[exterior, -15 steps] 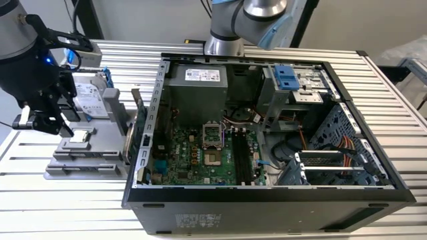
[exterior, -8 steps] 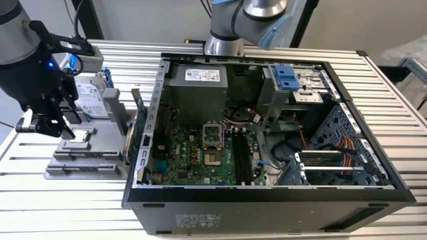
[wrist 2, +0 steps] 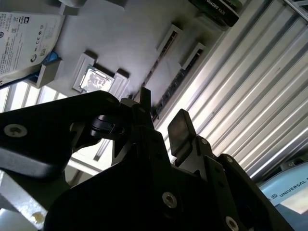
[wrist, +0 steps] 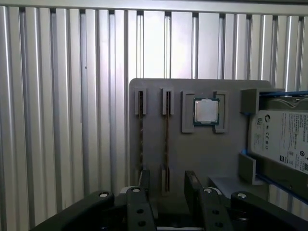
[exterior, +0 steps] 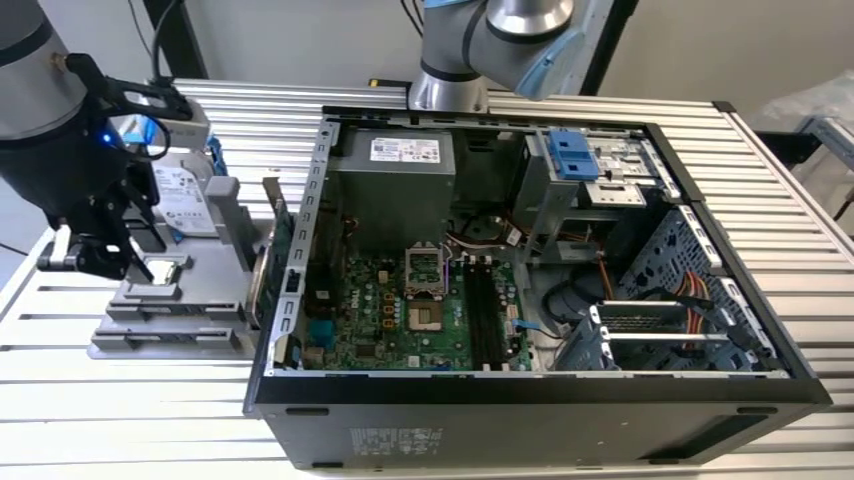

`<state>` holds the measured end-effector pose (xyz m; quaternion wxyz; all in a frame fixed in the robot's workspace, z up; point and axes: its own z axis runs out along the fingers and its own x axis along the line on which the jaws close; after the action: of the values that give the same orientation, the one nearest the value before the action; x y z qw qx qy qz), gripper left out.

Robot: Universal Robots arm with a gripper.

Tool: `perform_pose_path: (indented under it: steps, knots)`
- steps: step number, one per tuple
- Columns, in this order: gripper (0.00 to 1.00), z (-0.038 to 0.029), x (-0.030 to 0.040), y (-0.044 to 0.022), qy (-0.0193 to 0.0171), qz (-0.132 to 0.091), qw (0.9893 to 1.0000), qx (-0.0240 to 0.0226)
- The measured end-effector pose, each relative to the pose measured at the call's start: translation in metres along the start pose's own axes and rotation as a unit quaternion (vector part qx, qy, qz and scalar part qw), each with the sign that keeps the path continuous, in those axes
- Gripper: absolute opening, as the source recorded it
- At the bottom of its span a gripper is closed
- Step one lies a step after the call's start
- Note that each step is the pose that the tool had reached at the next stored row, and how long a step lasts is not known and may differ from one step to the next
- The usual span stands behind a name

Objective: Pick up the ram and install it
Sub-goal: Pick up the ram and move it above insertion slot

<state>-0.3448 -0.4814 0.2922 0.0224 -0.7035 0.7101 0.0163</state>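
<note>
Two thin dark ram sticks stand on edge in parallel slots of a grey fixture point(wrist: 192, 154). One ram point(wrist: 167, 137) point(wrist 2: 176, 81) runs straight toward the gap of my gripper point(wrist: 167, 185) point(wrist 2: 162, 115). The other ram stick point(wrist: 140, 139) lies just outside one finger. My gripper is open, its two black fingers point(wrist: 192, 182) set either side of the near end of the first stick, with no contact visible. In the exterior view the gripper point(exterior: 118, 262) hangs over the fixture point(exterior: 174, 310), at the left of the open computer case point(exterior: 534, 410).
On the fixture a silver processor chip point(wrist: 206, 110) sits beside the ram slots, and a hard drive in a blue frame point(wrist: 284, 139) lies beyond it. The motherboard's long memory slots point(exterior: 481, 320) show inside the case. A second arm's base point(exterior: 447, 90) stands behind it.
</note>
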Motion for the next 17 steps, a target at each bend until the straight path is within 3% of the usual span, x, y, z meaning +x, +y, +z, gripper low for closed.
perform_pose_path:
  steps: [17]
  knots:
    - [1.0, 0.0206, 0.0039, 0.0002, 0.0, 0.0, 1.0, 0.0001]
